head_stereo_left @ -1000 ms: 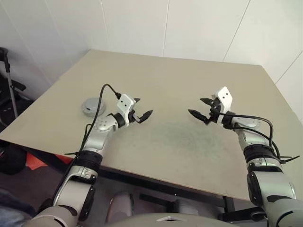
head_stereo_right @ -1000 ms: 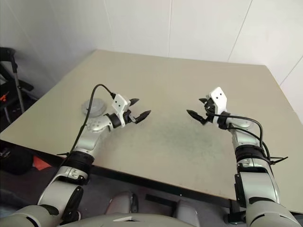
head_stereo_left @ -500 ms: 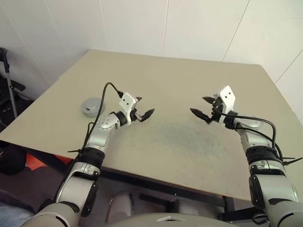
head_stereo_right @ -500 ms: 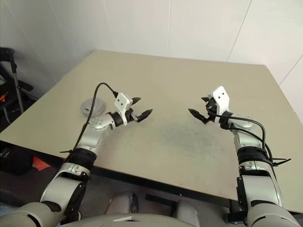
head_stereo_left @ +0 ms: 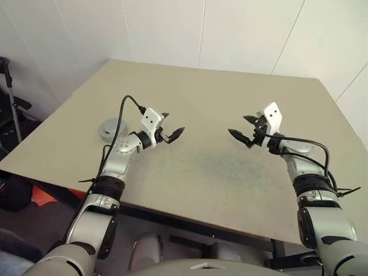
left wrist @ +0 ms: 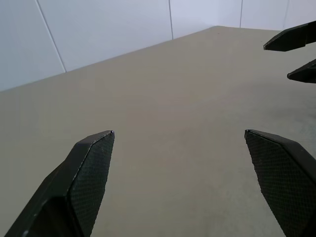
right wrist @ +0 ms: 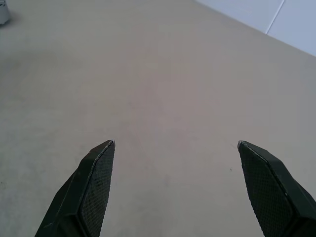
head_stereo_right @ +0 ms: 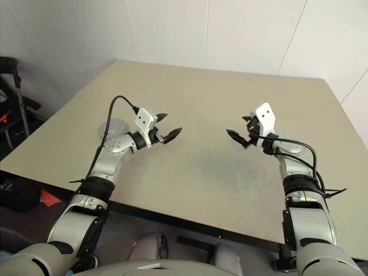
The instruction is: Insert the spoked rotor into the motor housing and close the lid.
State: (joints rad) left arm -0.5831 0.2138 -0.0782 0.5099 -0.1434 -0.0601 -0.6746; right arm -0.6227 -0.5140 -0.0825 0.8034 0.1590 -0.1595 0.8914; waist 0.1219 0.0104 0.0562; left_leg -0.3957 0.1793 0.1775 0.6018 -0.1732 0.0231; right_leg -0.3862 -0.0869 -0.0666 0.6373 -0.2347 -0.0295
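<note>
Near the table's left edge lies a round grey metal piece (head_stereo_left: 112, 127). It looks like the motor housing with the ribbed lid flat on top of it. Its edge also shows as a grey corner (right wrist: 2, 12) in the right wrist view. The spoked rotor is out of view. My left gripper (head_stereo_left: 172, 125) hovers open just right of that piece, above the table, with nothing between its fingers (left wrist: 94, 173). My right gripper (head_stereo_left: 238, 125) faces it from the right, open and empty. Its fingertips (left wrist: 291, 40) show in the left wrist view.
The beige table (head_stereo_left: 218, 92) reaches back to a white panelled wall (head_stereo_left: 230, 29). Dark gear (head_stereo_left: 8, 103) stands on the floor beyond the table's left edge. A black cable (head_stereo_left: 127, 102) loops up from my left wrist.
</note>
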